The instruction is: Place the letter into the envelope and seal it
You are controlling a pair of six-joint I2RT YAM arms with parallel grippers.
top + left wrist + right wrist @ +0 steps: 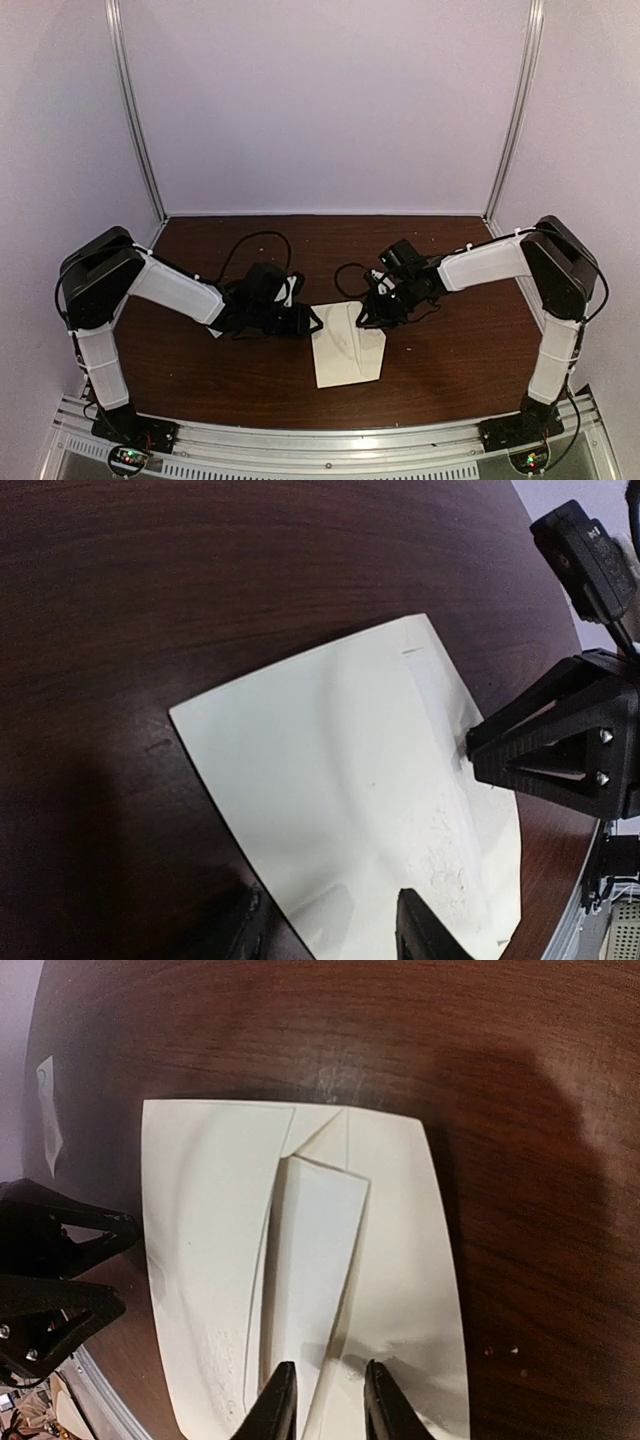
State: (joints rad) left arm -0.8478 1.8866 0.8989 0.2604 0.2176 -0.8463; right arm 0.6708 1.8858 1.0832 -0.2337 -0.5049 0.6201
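The cream envelope (347, 350) lies flat on the brown table, between the two grippers. In the right wrist view, the envelope (210, 1220) has the whiter letter (315, 1250) lying flat, partly tucked into its pocket. My right gripper (328, 1405) is closing over the letter's far end, and in the top view it (368, 318) is over the envelope's far right corner. My left gripper (330, 930) is open, with one finger over the envelope (330, 750) and the other beside its edge. It also shows in the top view (312, 320) at the envelope's far left corner.
A small white paper scrap (47, 1110) lies on the table left of the envelope. Black cables (250, 245) loop on the table behind the grippers. White walls with metal posts (135, 110) close in the back and sides.
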